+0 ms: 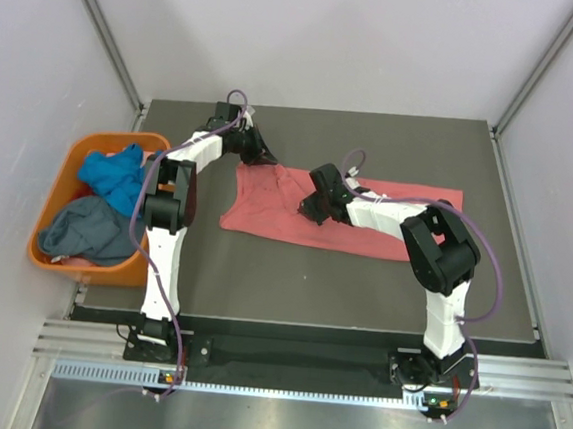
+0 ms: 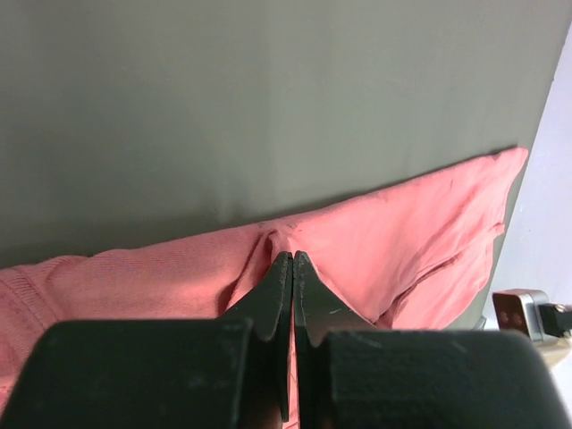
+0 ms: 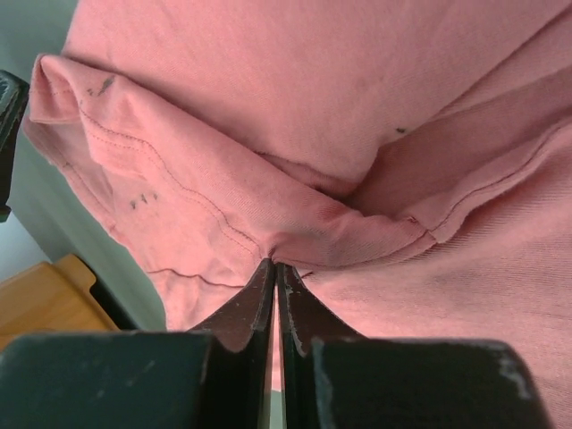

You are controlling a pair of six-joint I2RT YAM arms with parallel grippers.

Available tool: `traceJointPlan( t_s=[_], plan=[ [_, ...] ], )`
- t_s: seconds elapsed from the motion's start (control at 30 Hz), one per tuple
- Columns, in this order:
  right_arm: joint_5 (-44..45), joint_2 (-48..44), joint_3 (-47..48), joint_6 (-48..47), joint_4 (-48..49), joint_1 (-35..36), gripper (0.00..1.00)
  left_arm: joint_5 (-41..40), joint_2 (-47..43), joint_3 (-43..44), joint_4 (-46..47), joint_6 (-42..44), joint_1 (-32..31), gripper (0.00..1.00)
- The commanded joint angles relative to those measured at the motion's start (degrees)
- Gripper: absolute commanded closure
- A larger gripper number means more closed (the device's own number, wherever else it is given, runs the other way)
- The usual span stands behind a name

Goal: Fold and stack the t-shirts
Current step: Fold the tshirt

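Note:
The salmon-pink t-shirt lies spread across the dark table, rumpled at its left end. My left gripper is shut on the shirt's far left edge; the left wrist view shows its fingertips pinching a fold of pink cloth. My right gripper is shut on the shirt near its middle; the right wrist view shows its tips pinching a seamed fold of pink cloth. The bright blue t-shirt and the slate grey-blue t-shirt lie bunched in the orange tub.
The orange tub stands on the table at its left edge, beside the left arm. Grey walls and metal frame posts close in the table on the left, right and far sides. The arm bases sit on a rail at the near edge.

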Motion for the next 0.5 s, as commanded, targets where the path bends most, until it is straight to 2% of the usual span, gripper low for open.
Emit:
traceJointPlan(
  t_s=[0.0, 0.17, 0.4, 0.47],
  plan=[
    [2.11, -3.75, -0.58, -2.48, 2.74, 0.33, 1.0, -1.79, -2.83, 0.36, -0.08, -0.13, -0.1, 1.0],
    [2.38, -7.44, -4.27, -4.06, 4.5, -0.38, 1.0, -6.01, -5.73, -2.63, -1.14, 0.13, -0.1, 1.0],
    [0.1, -8.5, -7.09, -4.85, 6.79, -0.99, 1.0, -6.54, -7.58, -3.34, -2.98, 2.15, -0.1, 1.0],
    [-0.26, -8.59, -7.44, -4.94, 7.14, -1.08, 1.0, -7.51, -8.28, -3.25, -4.73, 3.9, -0.1, 0.81]
  ],
)
